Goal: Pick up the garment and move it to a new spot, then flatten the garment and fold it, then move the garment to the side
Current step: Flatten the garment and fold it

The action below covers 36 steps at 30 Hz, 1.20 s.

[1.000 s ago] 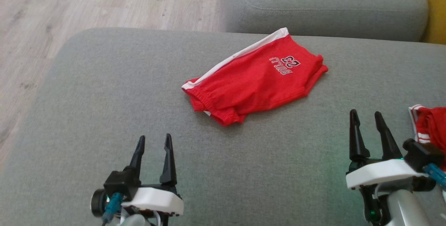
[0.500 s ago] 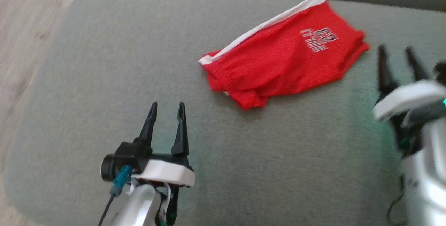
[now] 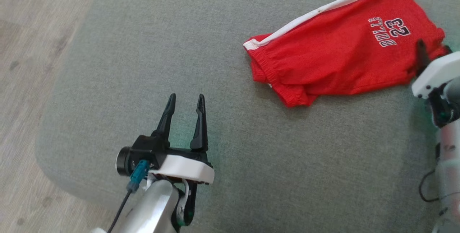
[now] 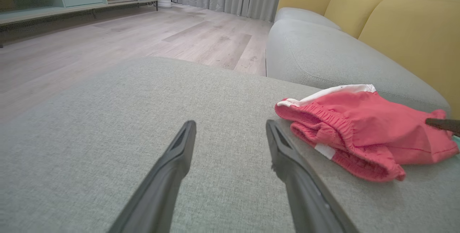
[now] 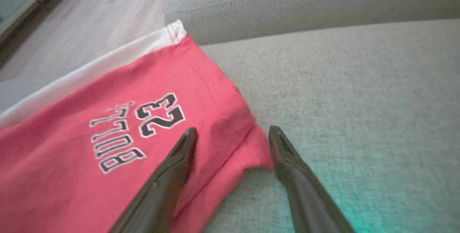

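Pale wood floor [image 3: 28,46] runs down the far left, past the edge of the grey sofa seat [image 3: 179,46]. L gripper [image 3: 187,98] hovers over bare cushion nr the seat's front-left part, jaws parted all the way w/ nothing btw them, well apart from the garment. Further right lie the red basketball shorts [image 3: 341,57], white stripe down one side, "BULLS 23" printed nr the hem. They're roughly flat, but the elastic waistband end is bunched & doubled over on the side facing the L gripper. R gripper [image 5: 233,130] sits at the shorts' hem corner, jaws open & empty: one jaw over red fabric, the other over grey cushion just beside it. Can't tell if the tips touch. Beyond that, a 2nd grey seat [image 4: 323,53] & yellow backrests [image 4: 406,39].
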{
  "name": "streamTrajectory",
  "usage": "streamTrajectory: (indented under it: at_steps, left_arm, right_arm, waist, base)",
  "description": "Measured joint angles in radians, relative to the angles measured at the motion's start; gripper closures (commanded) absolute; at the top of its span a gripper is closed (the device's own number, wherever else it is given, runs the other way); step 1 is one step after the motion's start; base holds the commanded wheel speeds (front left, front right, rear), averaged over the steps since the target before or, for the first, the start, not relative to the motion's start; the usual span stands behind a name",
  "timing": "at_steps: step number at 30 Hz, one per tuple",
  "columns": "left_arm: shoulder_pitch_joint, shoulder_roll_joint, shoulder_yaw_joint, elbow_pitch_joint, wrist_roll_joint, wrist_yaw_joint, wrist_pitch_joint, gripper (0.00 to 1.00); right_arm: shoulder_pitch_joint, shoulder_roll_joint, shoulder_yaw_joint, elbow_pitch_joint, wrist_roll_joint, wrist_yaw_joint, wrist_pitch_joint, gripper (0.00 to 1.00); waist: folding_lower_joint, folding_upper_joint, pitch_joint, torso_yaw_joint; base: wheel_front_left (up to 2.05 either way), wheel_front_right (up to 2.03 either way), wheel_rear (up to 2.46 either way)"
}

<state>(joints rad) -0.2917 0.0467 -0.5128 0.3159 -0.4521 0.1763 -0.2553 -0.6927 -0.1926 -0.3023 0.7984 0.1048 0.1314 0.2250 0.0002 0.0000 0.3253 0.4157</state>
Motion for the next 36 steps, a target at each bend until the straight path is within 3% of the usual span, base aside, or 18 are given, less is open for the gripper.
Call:
streamTrajectory:
  at_steps: [7,8,9,23,36]
  left_arm:
    - [-0.002,0.000,-0.008,0.001,-0.032,0.014,0.000,0.00]
    - [-0.004,-0.001,-0.009,0.002,-0.032,0.018,0.000,0.00]
    - [-0.006,0.000,-0.010,0.003,-0.032,0.019,0.000,0.00]
    - [-0.009,-0.001,0.002,0.039,-0.013,0.016,0.000,0.00]
    - [0.071,0.000,0.065,0.088,0.041,-0.020,0.000,0.00]
  right_arm:
    - [-0.061,-0.006,-0.020,0.099,-0.034,0.000,-0.006,0.00]
    - [-0.062,-0.006,-0.012,0.107,-0.034,0.000,-0.016,0.28]
    - [-0.062,-0.006,0.000,0.114,-0.030,0.000,-0.029,1.00]
    - [-0.027,0.014,0.144,0.163,0.085,0.000,-0.215,1.00]
    - [0.263,0.064,0.115,0.013,0.259,0.000,-0.249,1.00]
  waist:
    - [-0.0001,0.0000,0.006,0.009]
    - [-0.0002,0.0000,0.005,0.009]
    - [-0.0002,0.0000,0.004,0.007]
    - [-0.0002,0.0000,-0.070,-0.040]
    - [-0.0003,0.0000,-0.199,-0.163]
  base:
    - [0.00,0.00,0.00]
    - [0.00,0.00,0.00]
    - [0.00,0.00,0.00]
    - [0.00,0.00,0.00]
    - [0.00,0.00,0.00]
